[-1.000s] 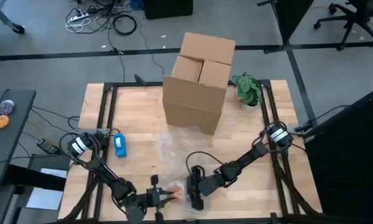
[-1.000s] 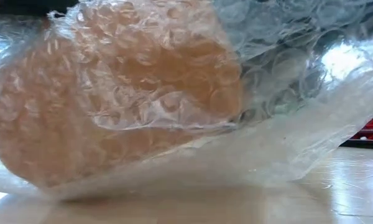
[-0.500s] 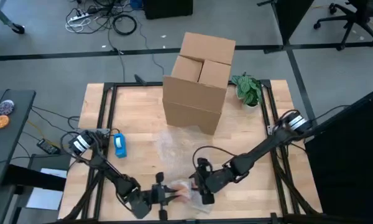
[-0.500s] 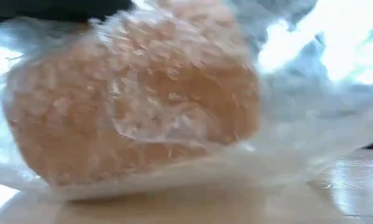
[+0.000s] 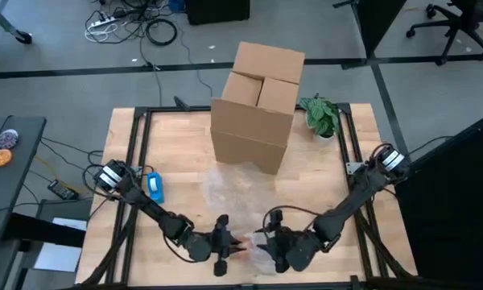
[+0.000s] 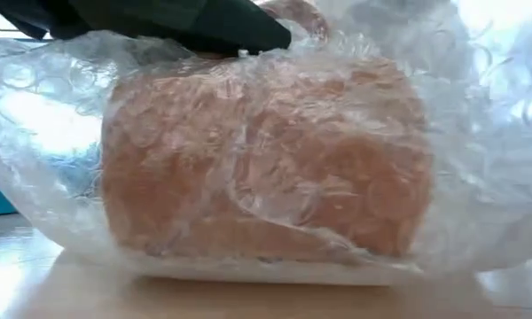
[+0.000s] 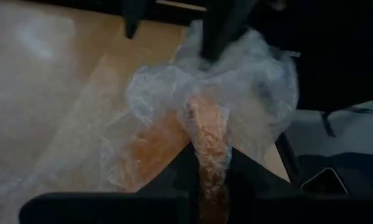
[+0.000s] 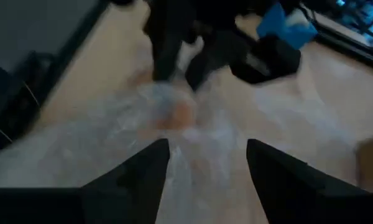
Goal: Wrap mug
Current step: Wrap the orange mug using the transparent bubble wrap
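An orange mug [image 5: 248, 242] lies on its side near the table's front edge, swathed in clear bubble wrap [image 6: 479, 177] that also spreads under it and toward the far side [image 5: 229, 189]. In the low view the mug's body [image 6: 266, 168] rests on the wrap with its handle [image 6: 294, 12] on top. My left gripper [image 5: 233, 245] comes in from the left and is shut on the mug. My right gripper [image 5: 271, 243] stands open just right of the mug, over the wrap [image 8: 174, 124]. I cannot tell whether its fingers touch the wrap. My left gripper pinches the mug's handle [image 7: 206, 127] between its two fingers, which lie along it. The fingers [image 6: 204, 22] come from the table's left, slanting down over the top of the mug. The mug lies on the wrap on the table with its handle up.
A large cardboard box [image 5: 256, 105] stands at the far middle, with a small green plant [image 5: 320, 117] to its right. A blue object [image 5: 154, 187] lies at the left side. Black frame rails [image 5: 133, 161] run along both table sides.
Both grippers have moved along the near edge toward the table's right. The wrapped mug has gone with them and has turned from a tilted pose to lying level with its handle on top.
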`<move>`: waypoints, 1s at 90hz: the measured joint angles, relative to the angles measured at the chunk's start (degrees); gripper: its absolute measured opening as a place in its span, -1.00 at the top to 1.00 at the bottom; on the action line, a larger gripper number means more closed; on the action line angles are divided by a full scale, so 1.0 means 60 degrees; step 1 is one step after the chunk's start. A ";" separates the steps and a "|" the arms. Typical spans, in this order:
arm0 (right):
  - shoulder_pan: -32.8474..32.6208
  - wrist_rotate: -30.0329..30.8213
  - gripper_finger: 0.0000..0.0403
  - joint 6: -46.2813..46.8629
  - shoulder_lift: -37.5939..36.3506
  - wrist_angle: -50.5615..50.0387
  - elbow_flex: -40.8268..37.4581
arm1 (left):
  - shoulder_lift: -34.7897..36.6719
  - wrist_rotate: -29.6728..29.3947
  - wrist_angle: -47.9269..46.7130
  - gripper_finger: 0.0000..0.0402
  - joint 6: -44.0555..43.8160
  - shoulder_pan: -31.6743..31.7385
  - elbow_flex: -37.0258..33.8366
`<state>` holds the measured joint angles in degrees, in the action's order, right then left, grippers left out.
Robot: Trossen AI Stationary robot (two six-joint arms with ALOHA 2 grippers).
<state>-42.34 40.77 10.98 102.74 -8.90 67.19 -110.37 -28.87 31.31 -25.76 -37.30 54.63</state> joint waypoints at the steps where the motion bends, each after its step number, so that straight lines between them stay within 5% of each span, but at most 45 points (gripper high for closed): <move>1: -0.0009 -0.0003 0.03 0.0161 0.0006 -0.0109 0.0001 | 0.0000 0.0003 0.0000 0.84 0.0000 0.0002 0.0000; 54: -0.1434 0.0549 0.10 0.4653 -0.1046 -0.3400 -0.0319 | -0.0007 0.0012 -0.0277 0.84 -0.0102 -0.0004 0.0000; 69: -0.1115 0.0219 0.14 0.4353 0.0026 -0.0940 -0.1044 | -0.0011 0.0013 -0.0280 0.84 -0.0066 0.0011 -0.0007; 90: 0.0022 -0.0693 0.14 0.0712 0.2055 0.4636 -0.0924 | -0.0010 0.0102 -0.0336 0.84 0.0073 0.0095 -0.0022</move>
<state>-42.20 36.61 15.25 115.07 18.92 61.65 -110.42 -28.26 29.29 -25.32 -36.73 54.50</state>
